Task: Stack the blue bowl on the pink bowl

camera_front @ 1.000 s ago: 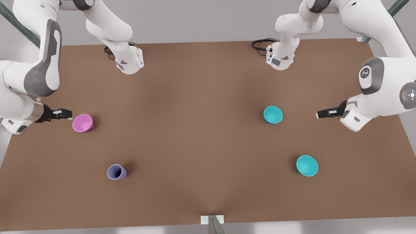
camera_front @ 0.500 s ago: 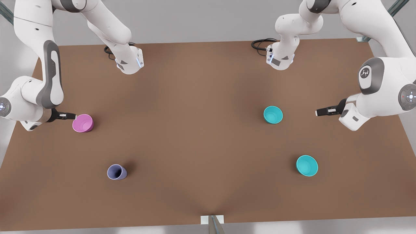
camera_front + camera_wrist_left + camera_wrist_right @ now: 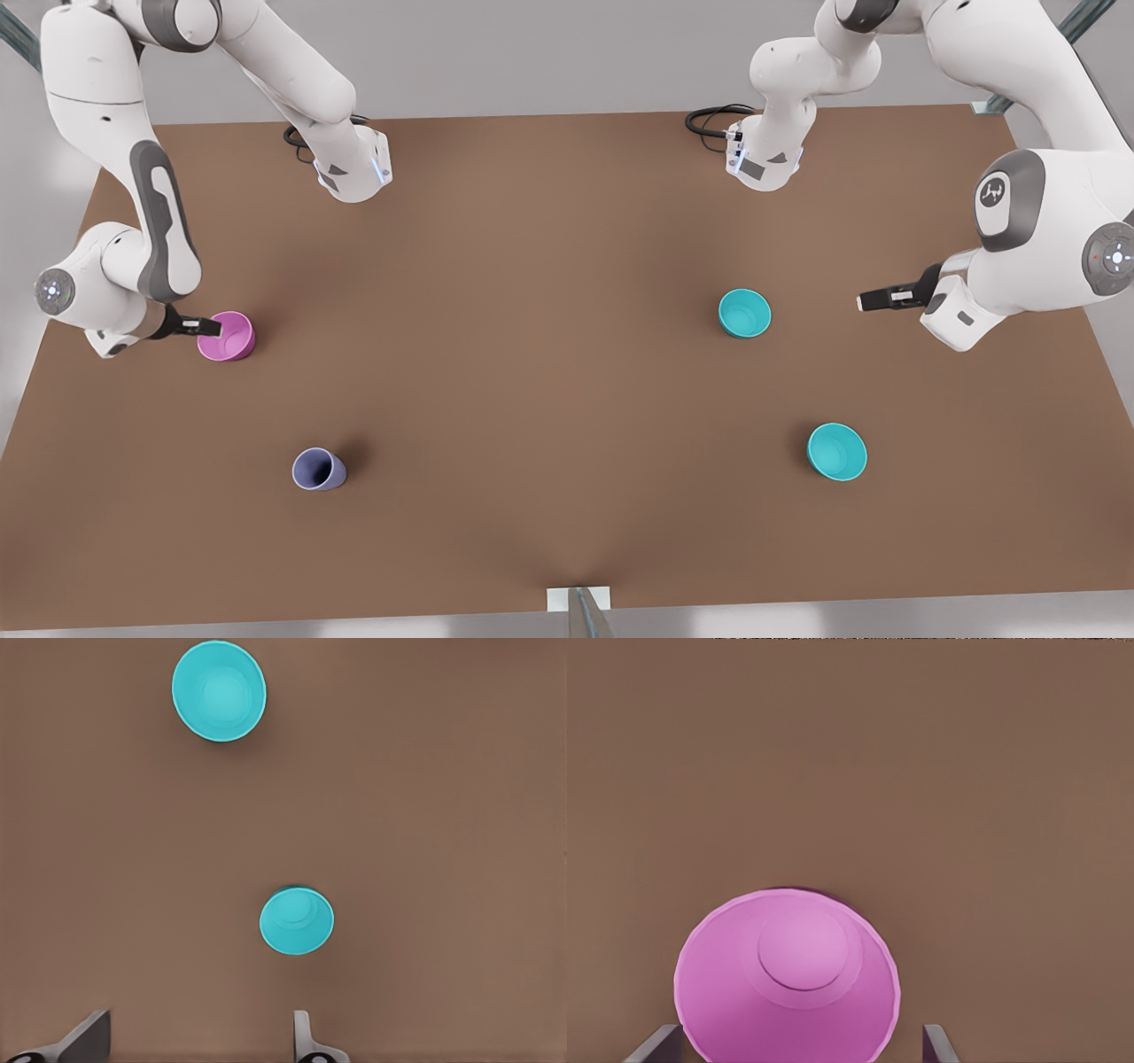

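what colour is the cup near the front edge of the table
Lavender-blue, plain with no pattern. The cup shows best in the front view, standing on the brown table.

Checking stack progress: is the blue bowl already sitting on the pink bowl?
No, the blue bowl stands alone on the table, far from the pink bowl.

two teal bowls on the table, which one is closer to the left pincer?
The blue bowl, farther up the table in the front view. The left pincer hovers open beside it; the other teal bowl, wider-rimmed, sits toward the near edge.
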You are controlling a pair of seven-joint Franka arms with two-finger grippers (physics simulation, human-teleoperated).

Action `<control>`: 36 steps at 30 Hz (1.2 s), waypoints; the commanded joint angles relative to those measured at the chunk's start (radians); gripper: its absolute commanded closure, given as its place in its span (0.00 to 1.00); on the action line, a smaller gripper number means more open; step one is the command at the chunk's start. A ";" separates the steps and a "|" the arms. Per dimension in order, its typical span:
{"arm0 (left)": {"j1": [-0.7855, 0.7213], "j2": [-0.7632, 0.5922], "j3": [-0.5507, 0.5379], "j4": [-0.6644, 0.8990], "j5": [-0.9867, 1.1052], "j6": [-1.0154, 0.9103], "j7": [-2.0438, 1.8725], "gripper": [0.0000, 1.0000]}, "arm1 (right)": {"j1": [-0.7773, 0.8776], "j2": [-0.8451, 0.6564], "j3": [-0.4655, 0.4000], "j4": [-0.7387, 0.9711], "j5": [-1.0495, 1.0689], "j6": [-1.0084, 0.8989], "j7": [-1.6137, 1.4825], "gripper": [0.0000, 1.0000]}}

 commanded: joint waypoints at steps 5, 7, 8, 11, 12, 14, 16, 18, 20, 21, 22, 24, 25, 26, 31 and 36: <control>0.003 -0.001 0.001 0.001 0.000 -0.007 -0.003 0.00 | -0.035 0.054 0.000 -0.016 -0.001 0.150 -0.033 0.00; 0.003 -0.001 0.001 0.001 0.000 -0.007 -0.003 0.00 | -0.055 0.063 0.000 -0.016 0.001 0.150 -0.067 0.00; 0.002 -0.001 0.001 0.001 0.000 -0.009 -0.003 0.00 | -0.071 0.078 0.000 -0.018 0.001 0.150 -0.084 0.00; 0.002 -0.001 0.001 0.001 0.000 -0.022 -0.003 0.00 | -0.110 0.140 0.003 -0.005 0.007 0.155 -0.095 0.00; 0.002 -0.001 0.001 0.001 0.000 -0.030 -0.003 0.00 | -0.111 0.143 0.003 -0.007 0.007 0.157 -0.096 0.00; 0.000 -0.001 0.001 0.001 0.000 -0.033 -0.003 0.00 | -0.112 0.152 0.003 -0.005 0.007 0.158 -0.105 0.00; 0.000 -0.001 0.000 0.001 0.000 -0.035 -0.003 0.00 | -0.120 0.167 0.005 -0.005 0.007 0.172 -0.128 0.00; 0.000 -0.001 0.000 0.001 0.000 -0.035 -0.003 0.00 | -0.120 0.176 0.005 -0.002 0.007 0.172 -0.144 0.05; 0.000 -0.001 0.001 0.001 0.000 -0.035 -0.003 0.00 | -0.121 0.184 0.005 -0.001 0.007 0.173 -0.170 0.41; 0.000 -0.001 0.000 0.001 0.000 -0.035 -0.003 0.00 | -0.121 0.184 0.006 0.001 0.007 0.173 -0.170 0.57; 0.000 -0.001 0.000 0.001 0.000 -0.035 -0.003 0.00 | -0.120 0.187 0.006 -0.001 0.007 0.172 -0.170 0.65; 0.000 -0.001 0.001 0.001 0.000 -0.035 -0.003 0.00 | -0.120 0.180 0.020 0.018 0.008 0.146 -0.173 0.75; 0.000 -0.001 0.000 0.001 0.000 -0.035 -0.003 0.00 | -0.120 0.178 0.023 0.024 0.010 0.144 -0.171 0.78; -0.001 -0.001 0.000 0.001 0.000 -0.036 -0.003 0.00 | -0.120 0.178 0.025 0.025 0.016 0.143 -0.171 0.79; -0.001 -0.001 0.000 0.001 0.000 -0.036 -0.003 0.00 | -0.115 0.160 0.088 0.090 0.079 0.020 -0.170 0.79; -0.001 -0.001 0.000 0.001 0.000 -0.038 -0.005 0.00 | -0.103 0.059 0.304 0.107 0.323 -0.115 -0.142 0.79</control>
